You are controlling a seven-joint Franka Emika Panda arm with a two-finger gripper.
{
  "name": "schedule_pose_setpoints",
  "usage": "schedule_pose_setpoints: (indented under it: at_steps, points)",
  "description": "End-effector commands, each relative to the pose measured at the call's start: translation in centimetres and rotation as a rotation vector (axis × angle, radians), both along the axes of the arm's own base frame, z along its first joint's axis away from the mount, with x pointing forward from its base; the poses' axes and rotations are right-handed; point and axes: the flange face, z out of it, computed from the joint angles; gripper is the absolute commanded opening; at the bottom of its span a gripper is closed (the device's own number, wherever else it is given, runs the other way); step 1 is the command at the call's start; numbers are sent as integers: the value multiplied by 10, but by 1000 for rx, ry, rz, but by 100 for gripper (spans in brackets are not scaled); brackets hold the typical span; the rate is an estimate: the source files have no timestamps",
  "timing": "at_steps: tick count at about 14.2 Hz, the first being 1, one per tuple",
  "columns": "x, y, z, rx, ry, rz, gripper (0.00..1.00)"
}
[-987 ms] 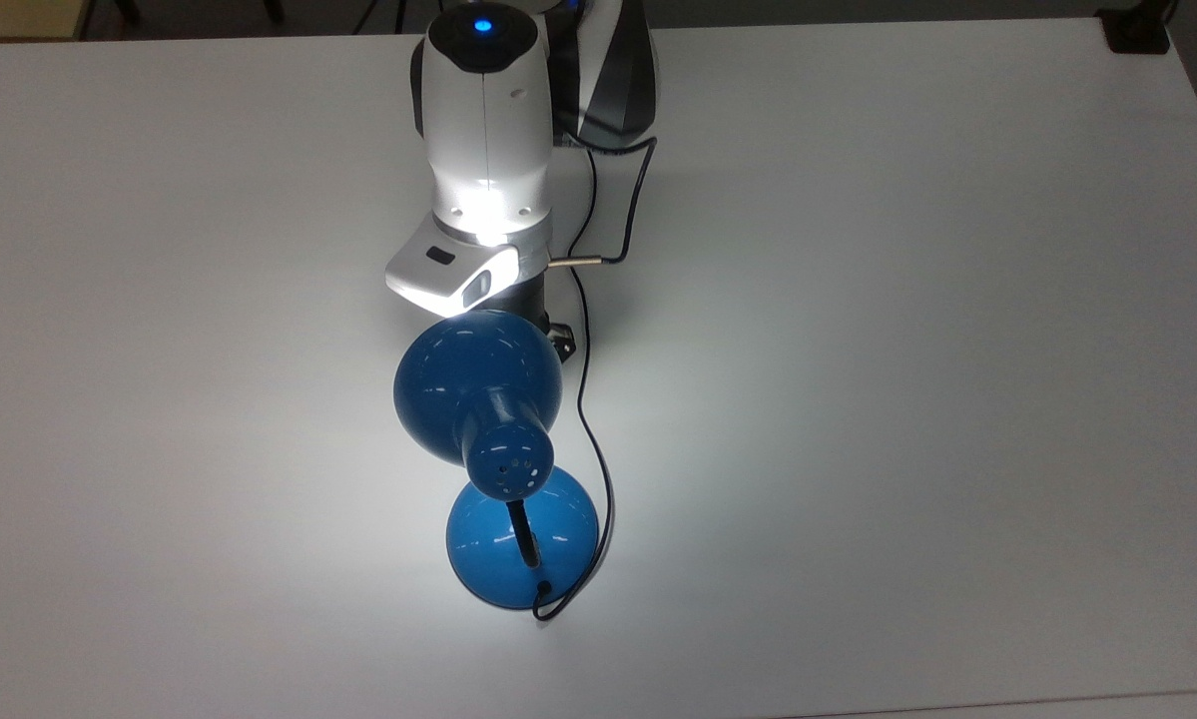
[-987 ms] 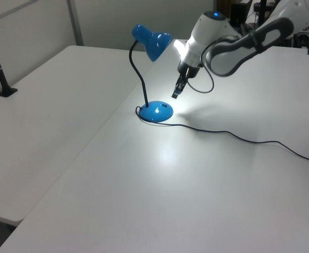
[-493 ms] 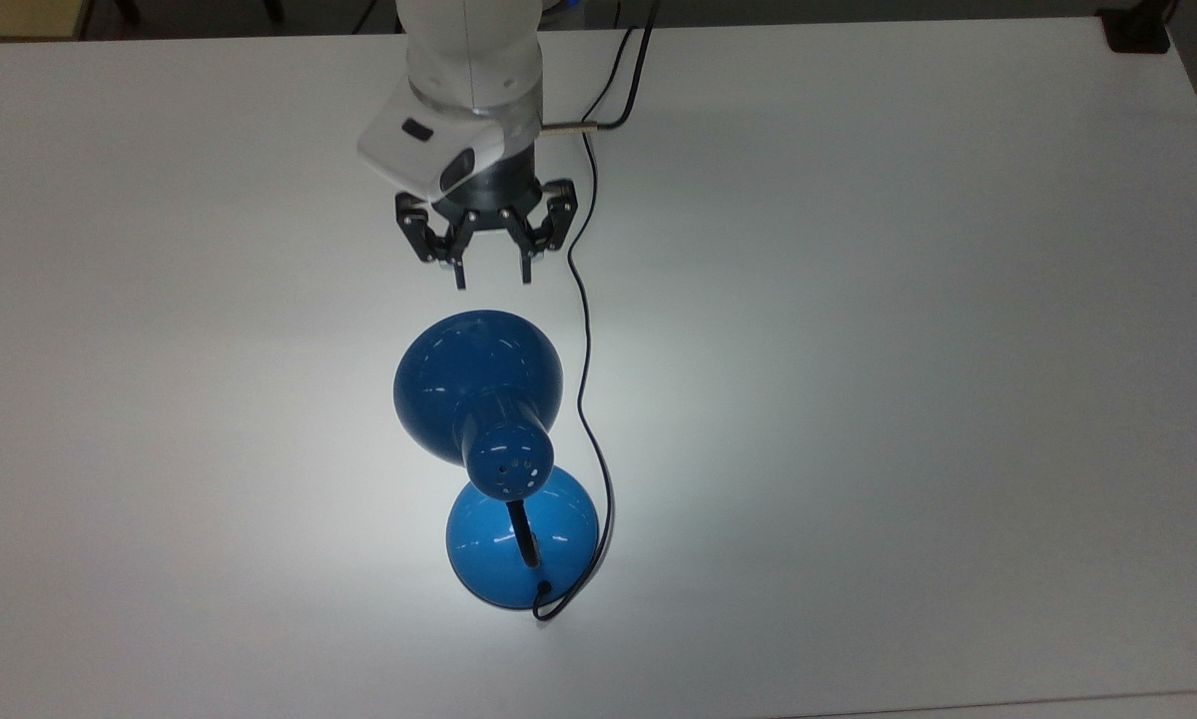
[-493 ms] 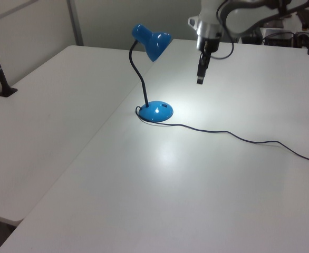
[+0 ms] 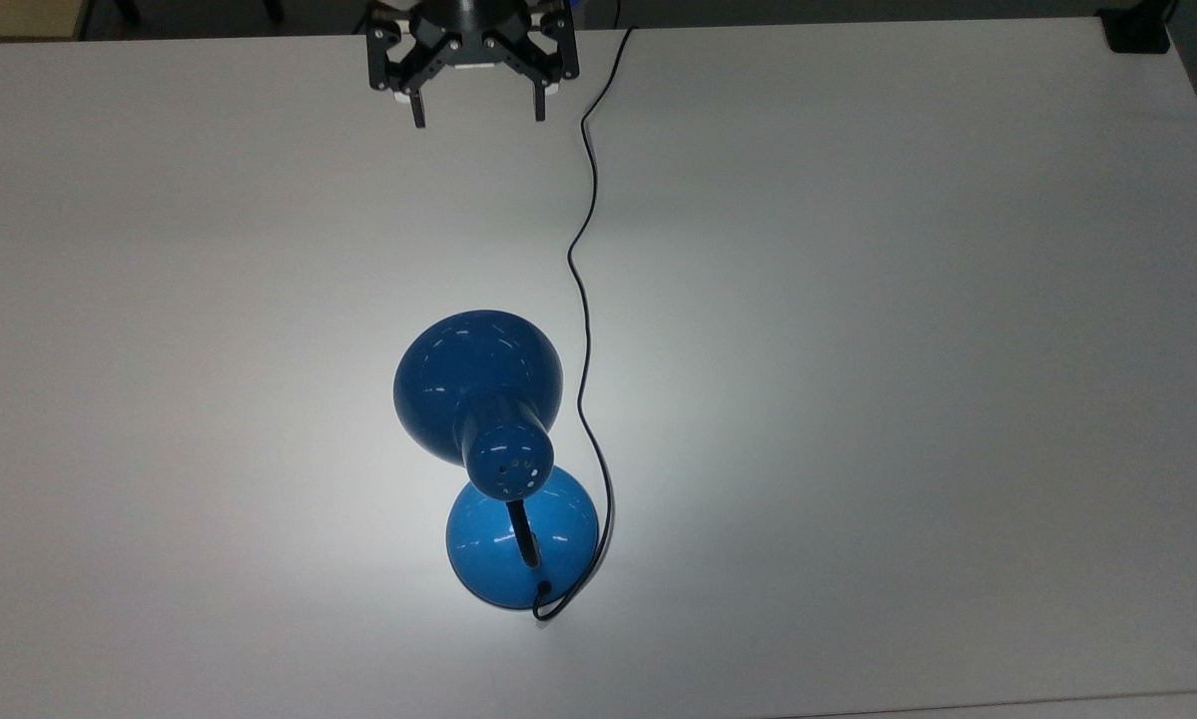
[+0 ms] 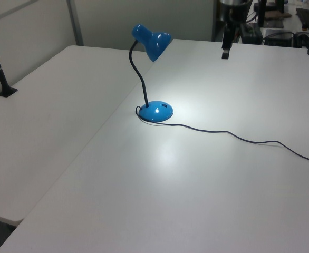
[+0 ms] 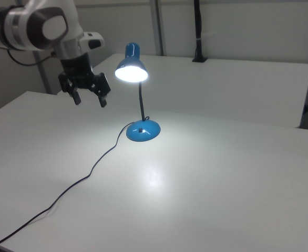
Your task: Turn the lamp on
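White table; lit lamp

The glossy white, rounded robot arm has dark grey joint bands and a small white box at its wrist. Its black skeletal metal pincer carries two slim fingers on bolted linkages.

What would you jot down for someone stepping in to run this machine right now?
Tool: open, holding nothing, up in the air near the top view's upper table edge, well clear of the lamp.
Lamp: upright on the white table, cord trailing off from its base.
Done: the shade glows and a bright pool lies on the table, so it is on.
Left: nothing visible, by the look of it.
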Motion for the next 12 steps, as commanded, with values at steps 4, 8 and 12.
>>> schedule_pose_setpoints:
  at_steps: [4,8,12]
  points:
    - [-15,-24,29,2,-43,-117,100]
    - [-10,-33,27,-2,-40,-112,100]
    - [-11,-34,28,-3,-42,-115,100]
